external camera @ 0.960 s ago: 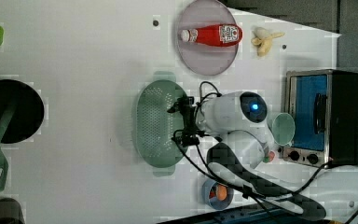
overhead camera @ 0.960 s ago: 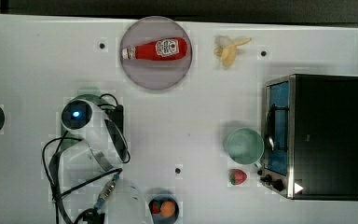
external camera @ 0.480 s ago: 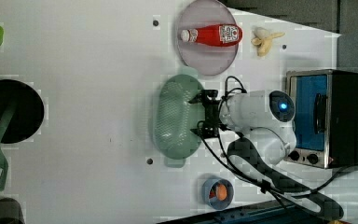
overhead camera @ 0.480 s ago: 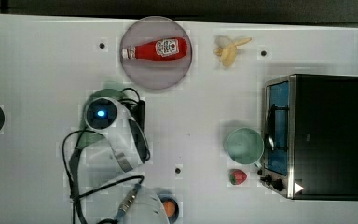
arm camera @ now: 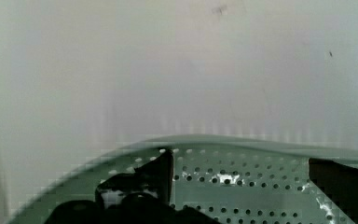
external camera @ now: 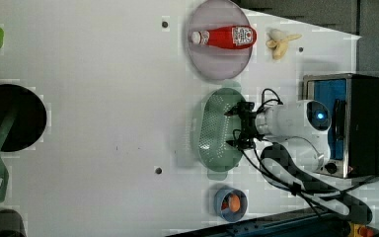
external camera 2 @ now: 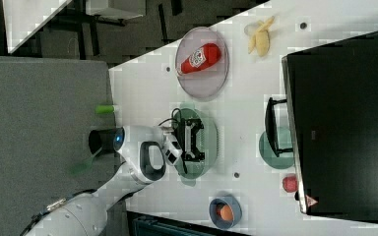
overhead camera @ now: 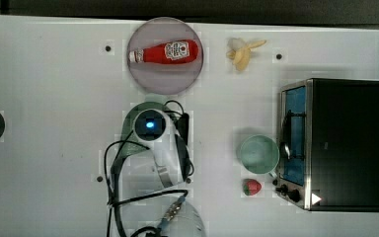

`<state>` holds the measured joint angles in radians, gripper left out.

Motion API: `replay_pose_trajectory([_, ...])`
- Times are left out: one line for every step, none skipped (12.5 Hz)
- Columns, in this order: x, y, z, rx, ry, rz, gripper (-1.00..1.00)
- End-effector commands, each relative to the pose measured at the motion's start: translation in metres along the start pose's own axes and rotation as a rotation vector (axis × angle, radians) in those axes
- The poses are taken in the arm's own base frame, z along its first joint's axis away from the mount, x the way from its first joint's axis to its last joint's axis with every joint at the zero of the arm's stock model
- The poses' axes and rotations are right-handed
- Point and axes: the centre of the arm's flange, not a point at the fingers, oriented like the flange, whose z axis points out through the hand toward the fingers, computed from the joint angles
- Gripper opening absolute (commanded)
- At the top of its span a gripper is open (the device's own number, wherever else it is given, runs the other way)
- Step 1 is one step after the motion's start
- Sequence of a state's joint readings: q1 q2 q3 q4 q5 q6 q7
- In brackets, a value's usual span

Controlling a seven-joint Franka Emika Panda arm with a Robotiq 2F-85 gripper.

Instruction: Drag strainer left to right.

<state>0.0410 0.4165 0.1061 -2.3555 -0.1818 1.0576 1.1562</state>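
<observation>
The strainer (external camera: 212,131) is a pale mint-green oval colander with small holes, lying on the white table just below the ketchup plate in the left view. My gripper (external camera: 233,127) reaches down inside it, open, with the two black fingers spread along its length. In the right view the gripper (external camera 2: 198,141) sits in the strainer (external camera 2: 207,142) the same way. In the wrist view the holed strainer floor (arm camera: 242,179) lies between the two fingers (arm camera: 142,179). In the top view the arm covers most of the strainer (overhead camera: 128,136).
A plate with a ketchup bottle (overhead camera: 165,53) and a banana (overhead camera: 244,52) lie at the top view's upper edge. A toaster oven (overhead camera: 333,143), a mint cup (overhead camera: 259,154) and a strawberry (overhead camera: 251,186) stand at the top view's right. A bowl (external camera: 230,203) and a black pan (external camera: 10,118) show in the left view.
The arm and the strainer have slid together toward the top view's right and the left view's right, ending below the ketchup plate. The fingers have stayed spread inside the strainer.
</observation>
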Motion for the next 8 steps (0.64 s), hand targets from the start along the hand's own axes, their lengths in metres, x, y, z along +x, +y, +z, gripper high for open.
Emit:
replay_pose_trajectory([0.025,-0.001,-0.011,0.03,-0.003,-0.07,1.0])
replay_pose_trajectory([0.035,-0.003,-0.01,0.033,0.001,-0.085,1.0])
replay_pose_trajectory([0.047,-0.004,-0.008,0.03,0.007,-0.08,1.0])
replay_pose_trajectory([0.059,-0.004,-0.007,0.027,0.013,-0.068,1.0])
replay_pose_trajectory([0.07,-0.005,-0.006,0.024,0.018,-0.05,1.0])
replay_pose_trajectory([0.079,-0.005,-0.005,0.023,0.023,-0.05,1.0])
replay_pose_trajectory([0.088,-0.006,-0.004,0.021,0.028,-0.063,1.0])
replay_pose_trajectory([0.098,-0.006,-0.004,0.02,0.033,-0.072,1.0])
